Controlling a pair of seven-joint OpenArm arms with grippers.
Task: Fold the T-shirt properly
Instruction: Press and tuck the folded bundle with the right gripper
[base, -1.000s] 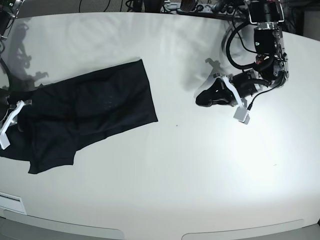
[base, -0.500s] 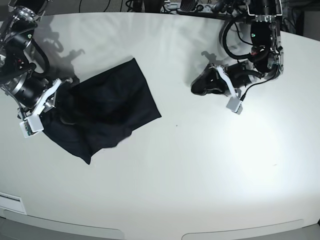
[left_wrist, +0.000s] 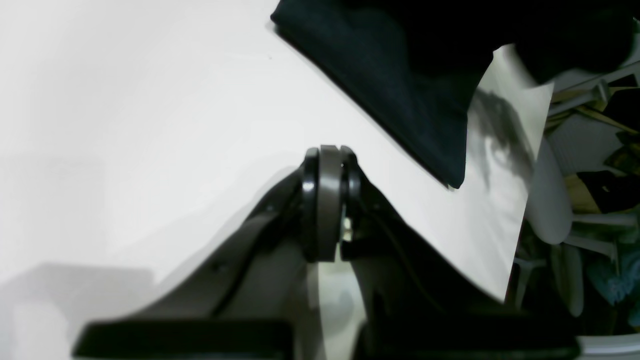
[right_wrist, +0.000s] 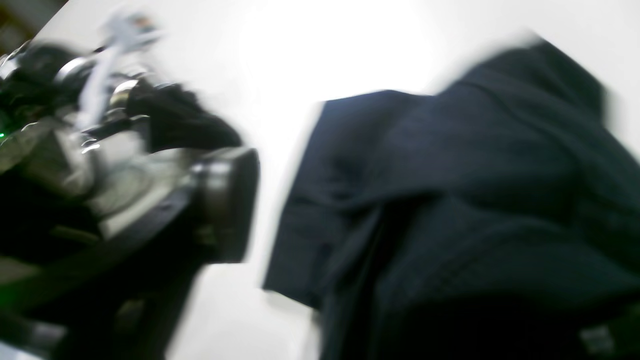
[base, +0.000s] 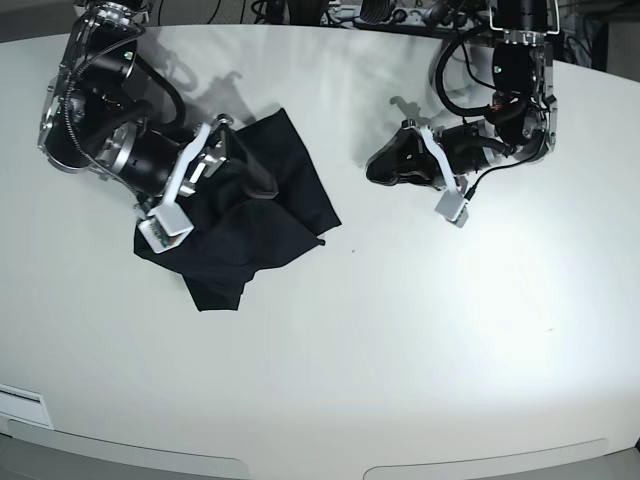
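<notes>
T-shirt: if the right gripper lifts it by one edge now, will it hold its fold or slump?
The T-shirt is probably floppy: it already lies bunched in soft wrinkles beside the right gripper. It likely slumps and unfolds when lifted. It seems unlikely to slide freely: the matte fabric rests flat on the table.

You see the black T-shirt (base: 255, 215) bunched in a crumpled heap on the white worktop (base: 400, 340), at the left of the base view. Your right gripper (base: 245, 172) sits over the cloth's upper part, its fingers lost against the dark fabric. Your left gripper (base: 385, 165) hangs above bare worktop, well apart from the shirt, holding nothing.
</notes>
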